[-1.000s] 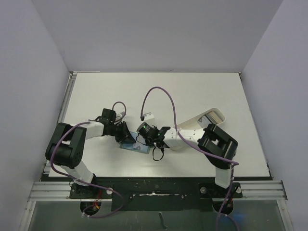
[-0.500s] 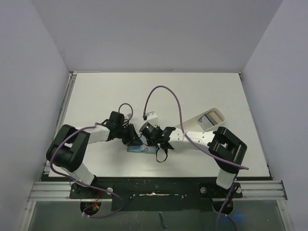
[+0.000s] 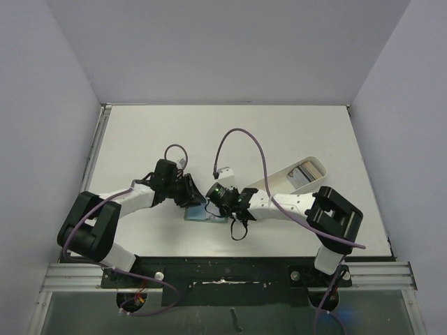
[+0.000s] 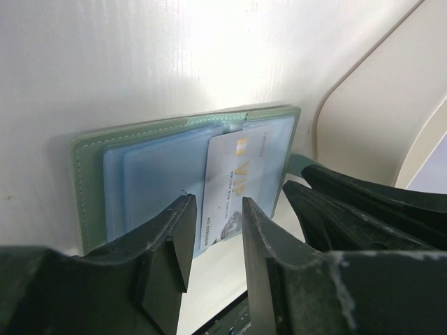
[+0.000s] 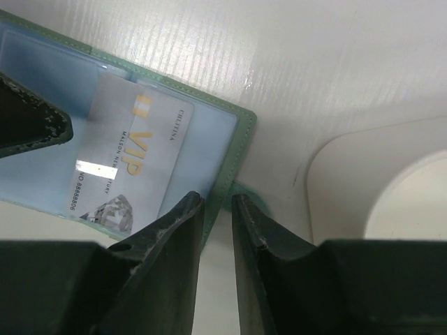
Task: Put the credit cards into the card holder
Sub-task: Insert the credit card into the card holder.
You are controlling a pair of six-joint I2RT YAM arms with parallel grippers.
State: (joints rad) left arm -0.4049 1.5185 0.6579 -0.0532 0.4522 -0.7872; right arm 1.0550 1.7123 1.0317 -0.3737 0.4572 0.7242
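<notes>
We read a large gold "VIP" on the pale credit card [image 5: 133, 164] tucked in the card holder [image 5: 241, 136]. Below it, a line begins "NO" followed by eights. The other small print is illegible.

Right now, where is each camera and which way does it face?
Top external: above and behind, facing down at the white table; left arm and right arm show.
Left wrist: on its arm, facing past the left gripper to the grey-green wallet holding a pale VIP card.
Right wrist: on its arm, facing past the right gripper to the wallet's corner and a white tray.
Both wrist views share that card.
</notes>
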